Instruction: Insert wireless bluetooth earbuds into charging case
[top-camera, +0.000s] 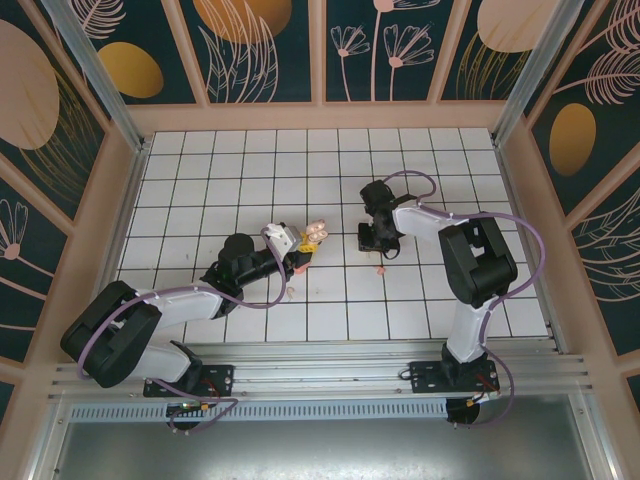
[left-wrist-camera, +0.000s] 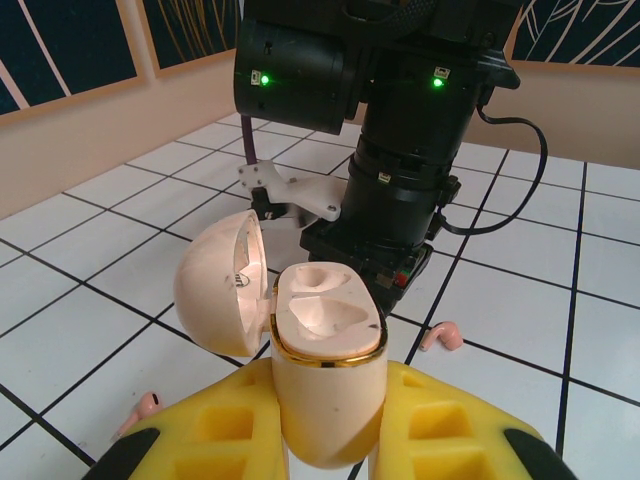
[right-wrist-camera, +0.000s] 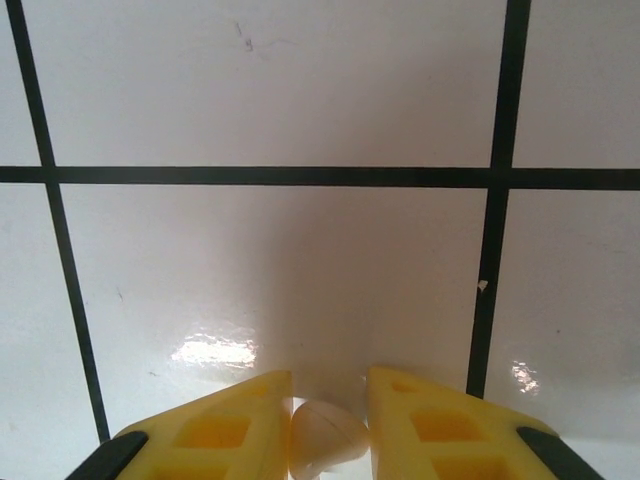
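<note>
A: Left gripper (left-wrist-camera: 330, 400), jaw state?
B: The jaws are seen clamped on the case (left-wrist-camera: 330, 365). Its lower body is pinched between the two yellow fingers (left-wrist-camera: 215, 435), with the opening turned upward.
A: Lid (left-wrist-camera: 215, 295)?
B: It is swung open to the left, beside the gold rim. Two wells (left-wrist-camera: 325, 310) are exposed, and both are noted empty.
A: Right gripper (right-wrist-camera: 328, 392)?
B: The jaws are drawn close and a pale earbud (right-wrist-camera: 325, 440) lies between them, not yet gripped. Its rounded body is seen between the part-open fingers. The stem is hidden. The gripper is pointed down at a white tile (right-wrist-camera: 280, 270). Whether the earbud is lifted off the tile cannot be told.
A: Position against the case?
B: In the top view the right gripper is placed near the case, to its right and apart from it.
A: Other earbuds?
B: A pink earbud (left-wrist-camera: 443, 337) is recorded lying on the tiles to the right of the case, by a black grout line. A second pink earbud (left-wrist-camera: 140, 405) is recorded on the tiles just left of the left fingers. In the top view a second pale earbud (top-camera: 290, 292) is logged on a tile at the near side of the left gripper. It is too small for its shape to be told. None of the three is touched by a gripper.
</note>
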